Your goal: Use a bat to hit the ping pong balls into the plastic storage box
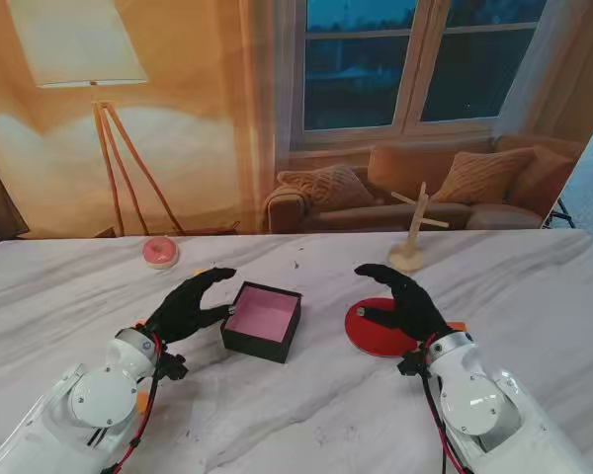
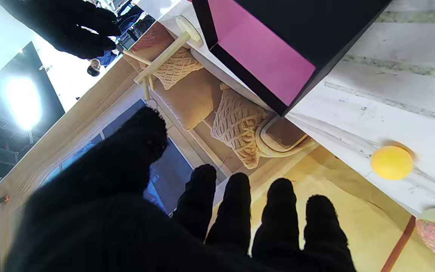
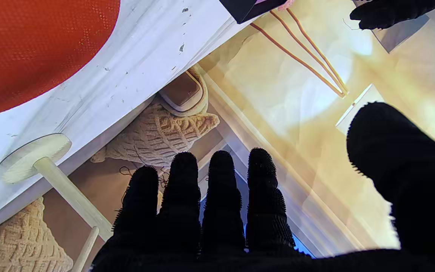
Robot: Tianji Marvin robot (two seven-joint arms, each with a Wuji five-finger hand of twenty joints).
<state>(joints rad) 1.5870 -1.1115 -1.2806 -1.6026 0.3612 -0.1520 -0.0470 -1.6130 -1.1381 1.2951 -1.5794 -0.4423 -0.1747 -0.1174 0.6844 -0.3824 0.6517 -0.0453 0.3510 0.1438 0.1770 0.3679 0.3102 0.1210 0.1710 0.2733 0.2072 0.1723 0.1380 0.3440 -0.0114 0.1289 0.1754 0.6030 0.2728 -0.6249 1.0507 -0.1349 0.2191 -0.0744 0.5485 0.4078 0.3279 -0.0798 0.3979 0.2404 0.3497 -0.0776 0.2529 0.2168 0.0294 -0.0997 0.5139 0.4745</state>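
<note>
Marble-patterned table (image 1: 534, 296) seen from the robot stand, with both gloved hands raised over it. A black storage box (image 1: 263, 322) with a pink interior sits near the middle of the table, its open top facing up. The left hand (image 1: 190, 304) hovers just left of the box, fingers apart and curved, thumb separated from the rest, holding nothing; its fingertips lie close to the box's left wall, though contact cannot be confirmed. The right hand (image 1: 403, 301) is poised over the red bat (image 1: 374, 331), which lies flat on the table to the right of the box; the fingers are spread and curled with nothing held. In the right wrist view the four fingers (image 3: 221, 189) and the thumb stand well apart, with the bat's red face (image 3: 32, 49) lying across the table top. The left wrist view shows an orange ping pong ball (image 2: 392, 162) resting on the table, apart from the box (image 2: 263, 49). A pink round object (image 1: 160, 252) lies farther from me on the left, and a small wooden stand (image 1: 412, 237) rises near the far edge, right of centre.
</note>
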